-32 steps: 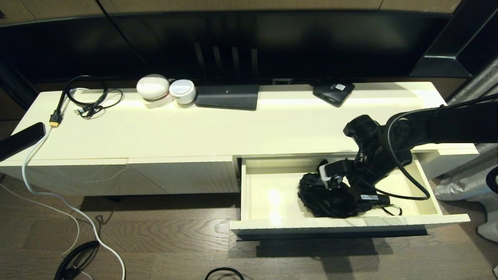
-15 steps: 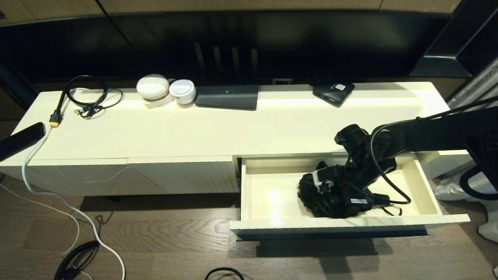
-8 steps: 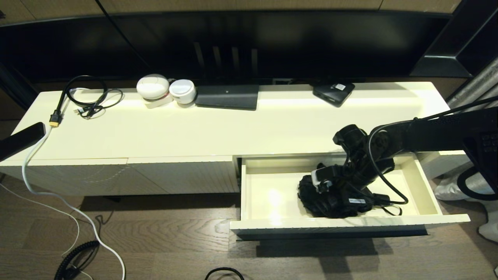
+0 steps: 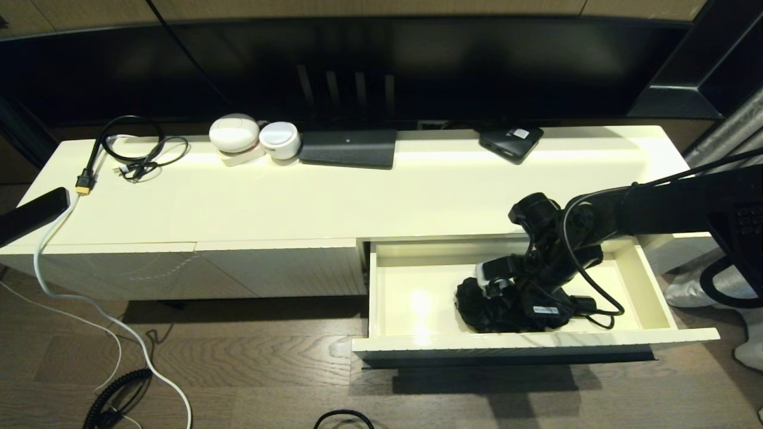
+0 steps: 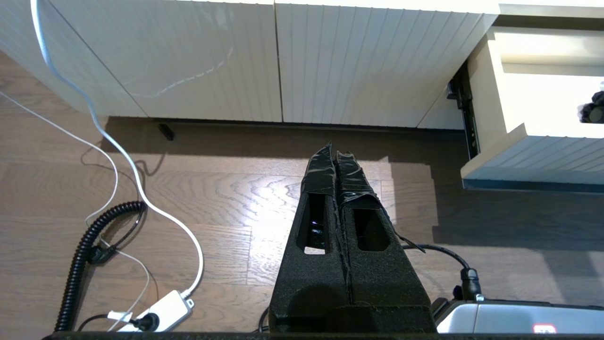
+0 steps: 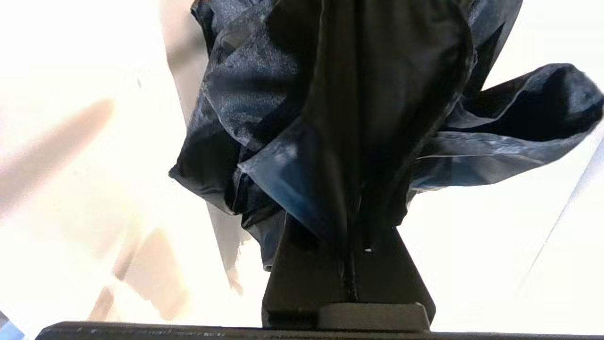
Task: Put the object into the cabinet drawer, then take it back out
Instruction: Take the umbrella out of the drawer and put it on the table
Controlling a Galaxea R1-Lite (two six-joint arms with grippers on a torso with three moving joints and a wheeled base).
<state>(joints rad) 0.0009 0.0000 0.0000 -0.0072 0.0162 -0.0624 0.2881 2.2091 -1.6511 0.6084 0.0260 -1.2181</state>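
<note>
My right gripper pinches umbrella fabric between pressed jaws, for lifting | drawer open | left gripper parked, jaws together

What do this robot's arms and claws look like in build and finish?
The right arm is matte black with rounded joints, a looping black cable, a small white label and a white wrist block. The left claw has two long wedge-shaped black foam-textured fingers with rectangular cut-outs and tape-wrapped tips. The right claw looks similarly black.

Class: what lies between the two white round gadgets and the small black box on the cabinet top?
Head view: a flat dark rectangular device lies between the white gadgets and the black box.
</note>
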